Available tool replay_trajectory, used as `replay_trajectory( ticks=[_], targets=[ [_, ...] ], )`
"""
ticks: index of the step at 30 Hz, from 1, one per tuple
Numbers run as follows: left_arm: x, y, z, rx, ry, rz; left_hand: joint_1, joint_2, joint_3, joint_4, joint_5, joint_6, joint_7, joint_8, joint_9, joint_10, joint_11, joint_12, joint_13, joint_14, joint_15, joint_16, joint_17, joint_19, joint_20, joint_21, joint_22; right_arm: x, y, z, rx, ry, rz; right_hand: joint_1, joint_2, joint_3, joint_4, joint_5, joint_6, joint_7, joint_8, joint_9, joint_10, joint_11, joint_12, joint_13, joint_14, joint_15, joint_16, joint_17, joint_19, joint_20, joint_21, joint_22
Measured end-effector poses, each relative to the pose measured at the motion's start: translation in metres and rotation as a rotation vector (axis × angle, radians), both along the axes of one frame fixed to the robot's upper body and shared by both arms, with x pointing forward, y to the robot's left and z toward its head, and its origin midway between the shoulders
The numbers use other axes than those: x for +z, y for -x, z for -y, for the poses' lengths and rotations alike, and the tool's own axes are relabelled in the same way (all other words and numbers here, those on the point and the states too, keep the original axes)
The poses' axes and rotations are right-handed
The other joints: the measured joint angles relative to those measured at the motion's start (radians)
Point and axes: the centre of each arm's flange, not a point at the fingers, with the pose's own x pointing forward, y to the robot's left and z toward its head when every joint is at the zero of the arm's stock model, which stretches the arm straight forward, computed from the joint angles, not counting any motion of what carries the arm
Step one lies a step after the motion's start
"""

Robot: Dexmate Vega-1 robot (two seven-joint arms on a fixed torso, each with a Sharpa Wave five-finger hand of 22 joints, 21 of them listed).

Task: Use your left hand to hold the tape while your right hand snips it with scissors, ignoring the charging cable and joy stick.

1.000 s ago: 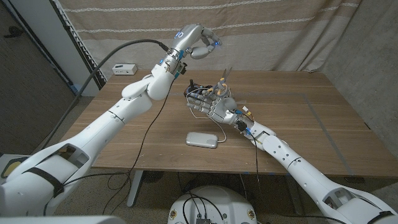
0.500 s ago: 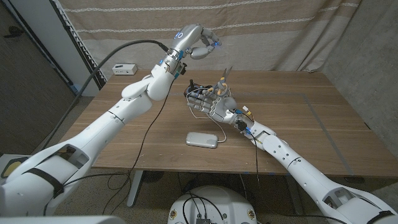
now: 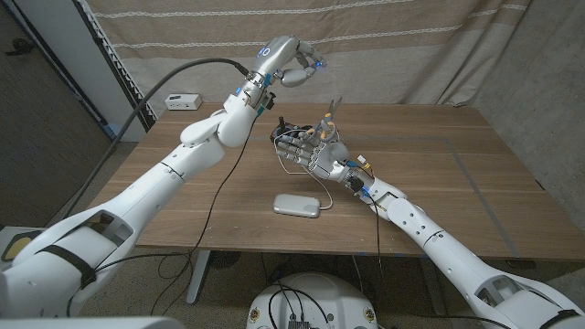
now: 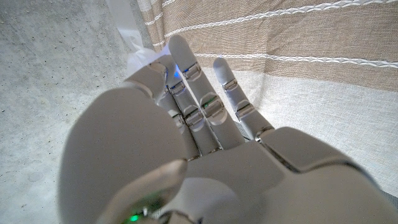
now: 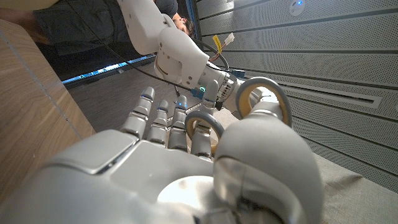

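Tape [image 3: 315, 64]: pinched aloft by your left robot hand [image 3: 294, 68].
Scissors [image 3: 326, 117]: gripped by your right robot hand [image 3: 311, 151].
Next: raise blades to tape.

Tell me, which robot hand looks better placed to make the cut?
The right robot hand: it already grips the grey-handled metal scissors, blades pointing up toward the raised left robot hand, which seems to hold something clear, likely the tape.

Looks like a robotics lab or test bay. Plain wooden tabletop [image 3: 457, 174] set on bare concrete floor [image 3: 548, 128], hemmed in by a striped beige curtain [image 3: 411, 46] hung as a backdrop. Perforated grey ceiling panels [image 5: 348, 81] and loose cables [image 3: 206, 219] trailing off the tabletop.
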Motion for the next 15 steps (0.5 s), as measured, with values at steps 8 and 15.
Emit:
replay_trajectory(
  ticks=[8,15],
  targets=[
    [0.0002,-0.0010,0.0004,0.000,-0.001,-0.001,0.000,0.000,0.000,0.000,0.000,0.000,0.000,0.000,0.000,0.000,0.000,0.001,0.000,0.000,0.000,0.000,0.000,-0.002,-0.002,0.000,0.000,-0.0009,-0.0006,0.0006,-0.001,0.004,-0.006,0.055,0.055,0.037,-0.030,0.011,0.039,-0.007,0.000,-0.014,0.014,-0.014,0.000,0.000,0.005,-0.005,0.000,0.000,0.010,0.001,-0.011,0.000],
    [0.0003,-0.0013,0.0002,0.001,0.000,-0.001,0.000,0.000,0.000,0.000,0.000,0.000,0.000,0.000,0.000,0.000,0.000,0.002,0.000,0.000,0.000,0.000,0.000,-0.007,0.003,0.006,0.000,-0.0021,-0.0009,-0.0003,-0.001,0.010,-0.014,0.115,0.088,0.096,-0.044,0.018,0.039,-0.008,-0.015,-0.027,0.021,-0.021,0.000,-0.003,0.009,-0.009,0.000,0.001,0.020,0.002,-0.011,0.002]
  ],
)
